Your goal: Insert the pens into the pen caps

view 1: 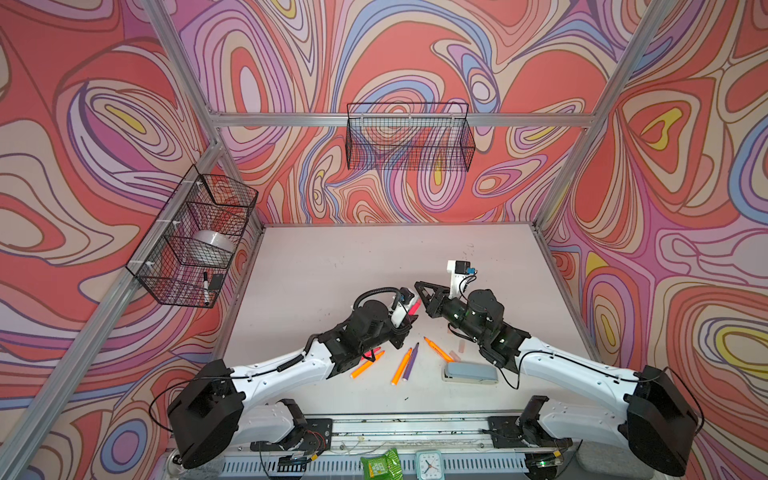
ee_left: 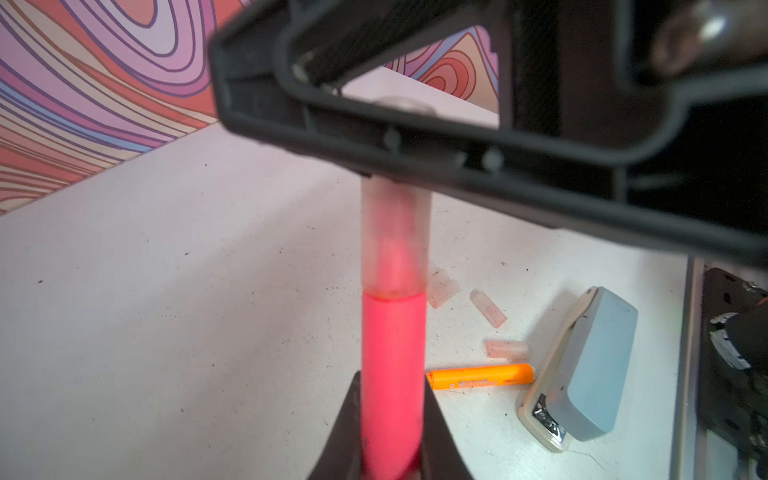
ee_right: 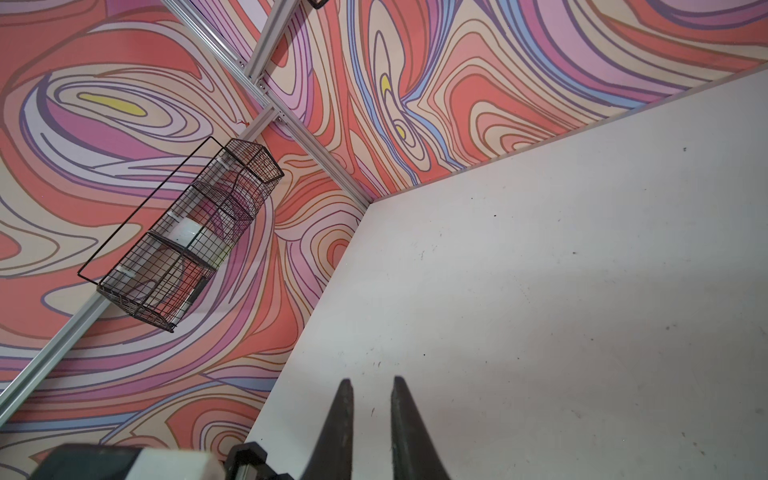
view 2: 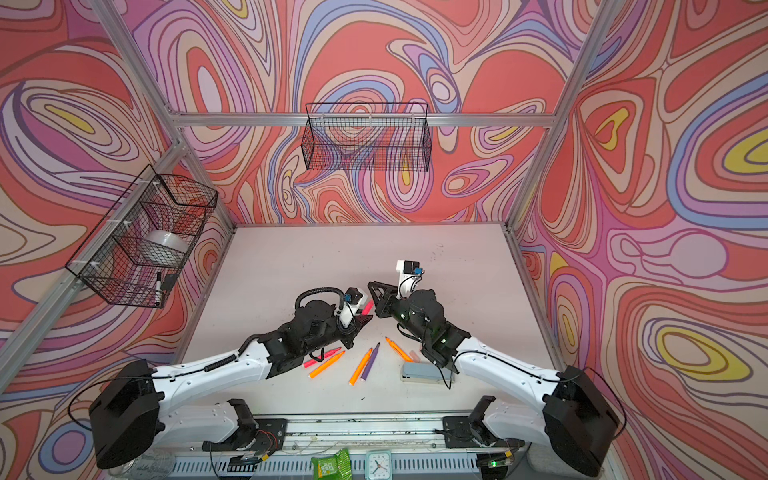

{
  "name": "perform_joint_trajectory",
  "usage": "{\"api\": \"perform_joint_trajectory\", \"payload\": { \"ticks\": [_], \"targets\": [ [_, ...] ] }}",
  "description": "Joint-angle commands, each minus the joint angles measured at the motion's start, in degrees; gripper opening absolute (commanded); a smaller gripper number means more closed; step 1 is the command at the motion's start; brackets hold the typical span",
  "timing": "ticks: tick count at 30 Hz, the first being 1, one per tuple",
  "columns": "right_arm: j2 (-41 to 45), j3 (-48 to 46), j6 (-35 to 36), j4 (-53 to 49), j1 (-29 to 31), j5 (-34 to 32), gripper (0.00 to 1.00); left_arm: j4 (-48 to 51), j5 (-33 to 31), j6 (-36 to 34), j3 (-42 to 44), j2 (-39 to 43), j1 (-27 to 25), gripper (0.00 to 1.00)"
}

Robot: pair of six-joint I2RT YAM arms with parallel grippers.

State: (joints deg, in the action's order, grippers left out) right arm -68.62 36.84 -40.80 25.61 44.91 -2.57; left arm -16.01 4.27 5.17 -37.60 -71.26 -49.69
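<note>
— Pale surface (view 1: 332, 270), near edge first: any pens capped down there?

— None, judging by the bare pointed tips. Nearest, beside the grey-blue stapler (view 1: 471, 371): three orange pens (view 1: 401, 365), a purple pen (view 1: 409, 362) and a pink pen (view 2: 322, 357) half under the left arm. All lying flat, all uncapped.

— Loose caps?

— At least three loose caps (ee_left: 488, 309) counted from the left wrist view, scattered just beyond the stapler, close to one orange pen.

— So about one of six?

— Roughly that, as a judgement. Farther in, lifted off the middle of the surface: held pink pen (ee_left: 392, 353), clamped by its barrel in the left gripper (ee_left: 392, 399). Translucent cap (ee_left: 395, 232) already over the tip, apparently down to the coloured barrel. Hard to say whether fully pressed home.

— Right gripper?

— Right gripper (ee_right: 372, 384) pinched together on the cap. Side laid across the cap's far end in the left wrist view; pushing or merely holding, cannot tell.

— Arm poses?

— Both stretched forward and inward, meeting nearly tip to tip in both top views. Left forearm low, pen angled up toward the right arm. Right wrist bent, pointing leftward at the pen. Beyond: back of the surface, then the swirled wall (view 1: 540, 62) and its wire basket (view 1: 409, 137).
</note>
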Motion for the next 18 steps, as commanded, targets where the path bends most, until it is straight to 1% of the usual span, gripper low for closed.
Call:
{"api": "perform_joint_trajectory", "payload": {
  "ticks": [1, 3, 5, 7, 9, 11, 13, 15, 17, 18],
  "targets": [
    [-2.66, -1.43, -1.42, -1.40, 4.45, 2.76, 0.00, -8.11, 1.37, 7.80, 0.23, 2.33, 4.28, 0.00],
    [-4.85, -1.23, -1.60, 0.14, 6.74, 2.65, 0.00, -9.03, 4.11, 9.86, 0.65, 2.47, 5.95, 0.00],
    [-6.86, -1.37, -2.39, 2.30, 7.89, 3.74, 0.00, -11.24, 8.18, 11.54, 1.63, 2.66, 7.62, 0.00],
    [-7.57, -1.26, -2.59, 2.69, 8.83, 3.64, 0.00, -11.74, 8.96, 11.47, 2.05, 3.07, 7.94, 0.00],
    [-7.20, -0.97, -2.57, 1.20, 10.49, 1.05, 0.00, -11.41, 8.46, 11.03, 2.05, 3.55, 7.94, 0.00],
    [-7.29, 1.07, -3.60, -4.37, 13.22, -4.29, 0.00, -10.02, 3.28, 10.92, 2.43, 4.59, 7.94, 0.00],
    [-8.58, 3.49, -5.37, -9.13, 15.04, -6.91, 0.00, -9.57, -1.27, 8.74, 3.41, 5.95, 7.64, 0.00],
    [-9.78, 6.08, -8.05, -15.67, 16.52, -10.83, 0.00, -9.00, -7.25, 8.19, 4.15, 7.39, 7.29, 0.00],
    [-11.15, 7.81, -9.73, -19.24, 17.10, -12.04, 0.00, -7.73, -12.50, 5.90, 4.14, 8.75, 5.97, 0.00],
    [-11.51, 8.31, -10.12, -20.25, 17.19, -12.44, 0.00, -7.63, -16.07, 4.06, 4.20, 9.15, 4.52, 0.00]
  ]
}}
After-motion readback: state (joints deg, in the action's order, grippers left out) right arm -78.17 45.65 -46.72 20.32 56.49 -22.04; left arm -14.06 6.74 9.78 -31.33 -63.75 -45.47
